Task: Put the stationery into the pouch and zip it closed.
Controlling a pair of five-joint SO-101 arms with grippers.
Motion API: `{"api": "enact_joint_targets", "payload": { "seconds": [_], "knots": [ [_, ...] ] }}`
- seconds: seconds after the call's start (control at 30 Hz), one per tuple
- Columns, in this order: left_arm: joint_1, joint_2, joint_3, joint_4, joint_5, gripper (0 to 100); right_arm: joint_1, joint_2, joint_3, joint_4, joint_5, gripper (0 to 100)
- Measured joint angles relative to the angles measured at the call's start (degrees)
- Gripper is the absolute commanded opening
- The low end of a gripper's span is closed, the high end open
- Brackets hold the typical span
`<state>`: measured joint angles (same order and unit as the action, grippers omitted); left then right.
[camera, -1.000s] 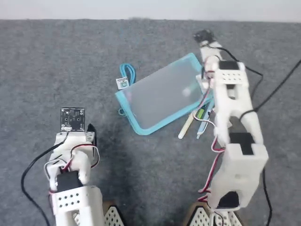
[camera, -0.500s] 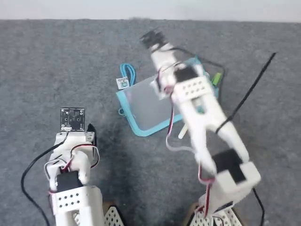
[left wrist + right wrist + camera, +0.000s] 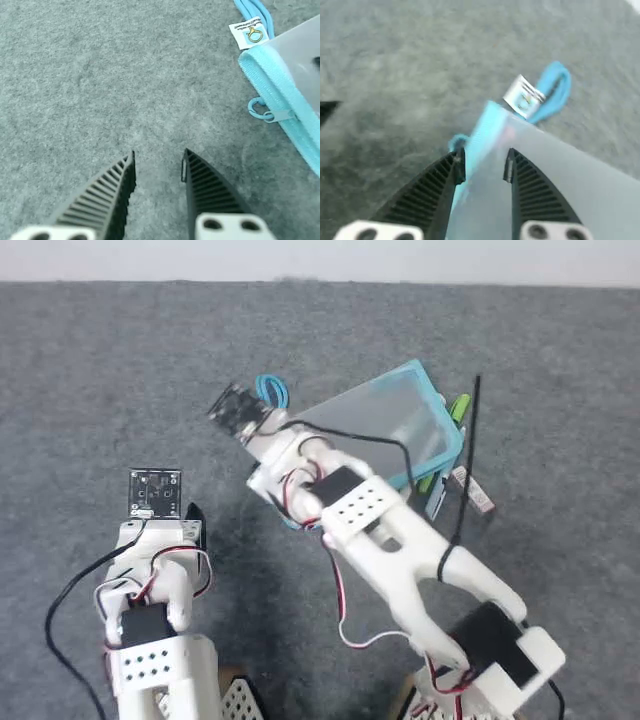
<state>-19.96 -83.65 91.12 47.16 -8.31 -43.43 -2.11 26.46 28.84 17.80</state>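
Note:
A clear pouch (image 3: 385, 420) with teal trim lies tilted at the middle of the grey mat. My right gripper (image 3: 262, 462) hangs over its left end, the arm stretched across the pouch. In the right wrist view the gripper (image 3: 482, 160) is open with the pouch's teal edge (image 3: 480, 135) between its fingers. Pens (image 3: 440, 485) and a green marker (image 3: 458, 408) lie along the pouch's right side, partly hidden. My left gripper (image 3: 192, 518) sits at the lower left, open (image 3: 158, 155) over bare mat, apart from the pouch (image 3: 280, 85).
A blue cord (image 3: 271, 390) with a white tag (image 3: 248, 32) lies coiled beyond the pouch's left corner. A small white and pink item (image 3: 472, 490) rests to the right of the pens. A black cable (image 3: 470, 440) arches over the pouch's right side.
The right arm has swung from the pouch's right end across to its left end. The pens have shifted to the right. The left arm has kept still.

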Motion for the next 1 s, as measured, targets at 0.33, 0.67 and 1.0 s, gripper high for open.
{"api": "enact_joint_targets", "payload": {
  "seconds": [0.33, 0.67, 1.0],
  "knots": [
    [0.00, 0.00, 0.00, 0.00, 0.00, 15, -0.35, 13.71, -5.63, -0.53, 0.70, 13.8],
    [0.09, 0.00, 0.00, 0.00, 0.00, 15, 1.76, 21.36, -13.54, -0.53, 0.70, 11.9],
    [0.09, 0.00, 0.00, 0.00, 0.00, 15, 6.59, 21.36, -15.03, 2.11, -1.41, 8.7]
  ]
}}
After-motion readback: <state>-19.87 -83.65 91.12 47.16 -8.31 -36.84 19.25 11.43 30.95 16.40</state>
